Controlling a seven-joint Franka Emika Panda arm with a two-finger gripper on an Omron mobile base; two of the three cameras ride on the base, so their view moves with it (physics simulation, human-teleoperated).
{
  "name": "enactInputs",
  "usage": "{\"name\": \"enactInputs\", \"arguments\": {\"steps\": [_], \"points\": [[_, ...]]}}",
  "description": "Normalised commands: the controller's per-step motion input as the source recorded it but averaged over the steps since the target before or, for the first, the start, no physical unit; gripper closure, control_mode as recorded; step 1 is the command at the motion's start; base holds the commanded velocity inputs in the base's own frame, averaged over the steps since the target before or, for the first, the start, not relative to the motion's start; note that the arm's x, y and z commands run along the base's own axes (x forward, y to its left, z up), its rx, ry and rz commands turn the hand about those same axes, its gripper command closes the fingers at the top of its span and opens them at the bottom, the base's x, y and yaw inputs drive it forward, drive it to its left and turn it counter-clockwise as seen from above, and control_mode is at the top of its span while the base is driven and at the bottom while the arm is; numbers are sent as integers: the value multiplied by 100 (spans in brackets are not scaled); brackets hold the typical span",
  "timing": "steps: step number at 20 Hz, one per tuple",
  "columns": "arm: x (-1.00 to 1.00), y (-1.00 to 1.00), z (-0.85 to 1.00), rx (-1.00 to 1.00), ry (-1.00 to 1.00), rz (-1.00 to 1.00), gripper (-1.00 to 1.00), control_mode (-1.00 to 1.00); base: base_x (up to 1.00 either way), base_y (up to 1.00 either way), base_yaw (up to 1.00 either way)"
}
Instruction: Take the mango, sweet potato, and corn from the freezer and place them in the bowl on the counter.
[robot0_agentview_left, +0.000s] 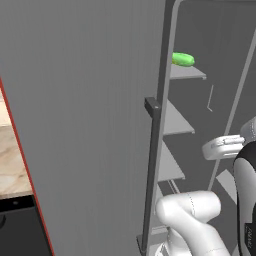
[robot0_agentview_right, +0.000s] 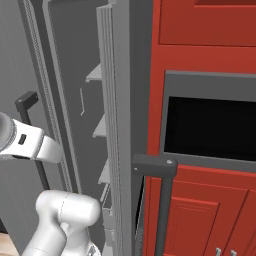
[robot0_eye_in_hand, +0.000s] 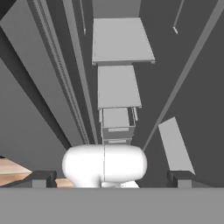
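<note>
One green item (robot0_agentview_left: 183, 59) was seen on the top shelf (robot0_agentview_left: 187, 73) inside the open freezer (robot0_agentview_left: 90, 125), toward one o'clock in the left base view; whether it was the mango or the corn could not be told. The sweet potato and the bowl were not made out. The fingers (robot0_eye_in_hand: 112, 178) were spread wide, nothing held, pointed down along the lower shelves. A knock of the arm against the door edge (robot0_agentview_left: 159, 125) or the handle (robot0_agentview_left: 152, 165) was judged likely if a reach upward were made carelessly. The tabletop (robot0_agentview_left: 12, 160) lay at nine o'clock.
</note>
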Motion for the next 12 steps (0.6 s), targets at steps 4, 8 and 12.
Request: {"name": "enactInputs", "arguments": {"steps": [4,8,12], "points": [[19,-34,62,0,0,-1,-100,-100,0,0,0],[32,-35,68,0,0,-4,-100,-100,0,0,0],[32,-14,63,0,0,-1,-100,-100,0,0,0]]}}
